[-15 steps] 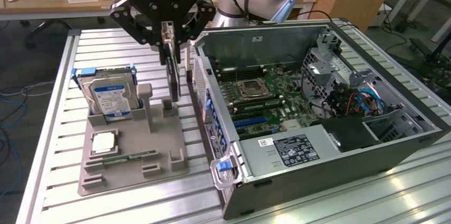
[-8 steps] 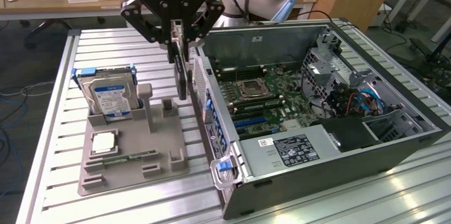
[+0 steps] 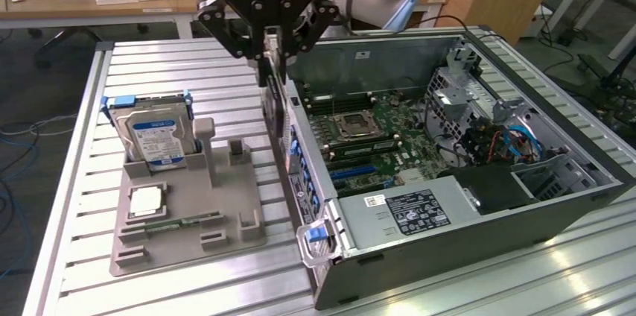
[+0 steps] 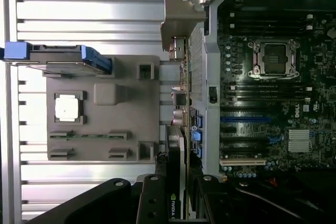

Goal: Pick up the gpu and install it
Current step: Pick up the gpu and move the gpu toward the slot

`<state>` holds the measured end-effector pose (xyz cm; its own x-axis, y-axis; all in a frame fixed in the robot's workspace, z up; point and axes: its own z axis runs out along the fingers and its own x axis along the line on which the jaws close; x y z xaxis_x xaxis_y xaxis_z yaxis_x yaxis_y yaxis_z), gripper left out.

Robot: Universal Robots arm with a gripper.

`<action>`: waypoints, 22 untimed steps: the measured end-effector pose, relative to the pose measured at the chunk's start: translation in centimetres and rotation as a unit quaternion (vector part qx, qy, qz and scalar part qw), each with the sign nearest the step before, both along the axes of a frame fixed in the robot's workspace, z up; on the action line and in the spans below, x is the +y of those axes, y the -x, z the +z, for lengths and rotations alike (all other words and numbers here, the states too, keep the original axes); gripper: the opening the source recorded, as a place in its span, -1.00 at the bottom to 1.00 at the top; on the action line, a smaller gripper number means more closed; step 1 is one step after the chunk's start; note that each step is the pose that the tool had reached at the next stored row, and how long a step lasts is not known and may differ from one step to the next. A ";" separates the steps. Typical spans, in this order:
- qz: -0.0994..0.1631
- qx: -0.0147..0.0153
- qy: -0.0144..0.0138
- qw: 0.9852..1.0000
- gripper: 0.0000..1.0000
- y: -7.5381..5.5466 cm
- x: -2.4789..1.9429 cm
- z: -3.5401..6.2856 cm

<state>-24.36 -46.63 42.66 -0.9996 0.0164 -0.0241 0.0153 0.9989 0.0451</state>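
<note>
The gpu (image 3: 268,107) is a thin dark card hanging edge-on between the fingers of my gripper (image 3: 270,62), which is shut on its upper edge. It hangs over the side wall of the open computer case (image 3: 556,182), between the case and the grey tray (image 3: 229,182). In the wrist view the gpu (image 4: 177,150) runs away from my gripper (image 4: 177,195) to its silver bracket (image 4: 181,24). The motherboard (image 4: 262,108) with its blue slot (image 4: 244,120) lies just beside the card.
The grey tray holds an upright hard drive (image 3: 149,133) with a blue-white label, a silver chip (image 3: 146,203) and a green memory stick (image 3: 184,220). Inside the case are cables and a drive cage (image 3: 487,130). Desks stand behind the slatted table (image 3: 59,182).
</note>
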 end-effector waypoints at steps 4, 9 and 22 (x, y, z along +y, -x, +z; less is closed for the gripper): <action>0.000 0.000 0.000 1.000 -0.47 -1.5 0.01 0.01; 0.000 0.000 0.000 1.000 -0.47 -3.7 0.04 0.00; 0.000 0.000 0.000 1.000 -0.47 -9.2 0.20 -0.03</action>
